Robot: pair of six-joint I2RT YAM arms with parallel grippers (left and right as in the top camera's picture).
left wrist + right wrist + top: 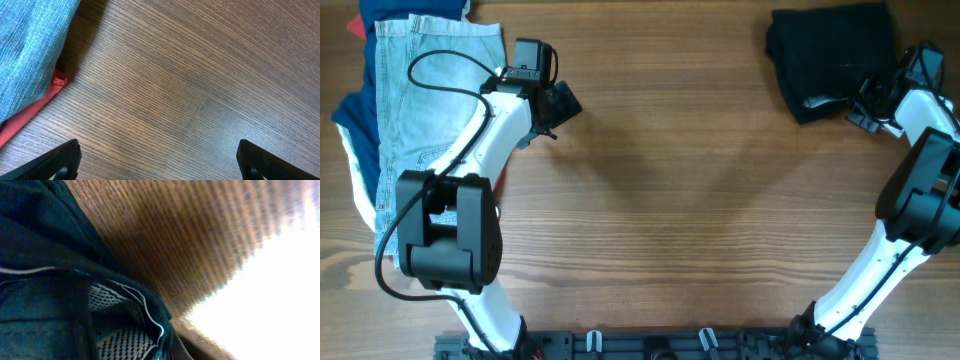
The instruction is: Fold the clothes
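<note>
The black shorts [830, 50] lie bunched at the table's far right corner, with a bit of white speckled lining showing at their near edge. My right gripper [866, 104] is at that near right edge. In the right wrist view the black fabric [45, 315] and its speckled lining fill the lower left, bunched right at the jaws. The fingers themselves are hidden, and the gripper looks shut on the fabric. My left gripper [560, 104] is open and empty over bare wood [159, 155], far from the shorts.
Light-blue denim shorts [420, 90] lie at the far left on navy [355, 110], red and white garments. Their edge [30, 45] and a red hem [30, 112] show left of my left gripper. Bare wooden table [670, 180] lies between the arms.
</note>
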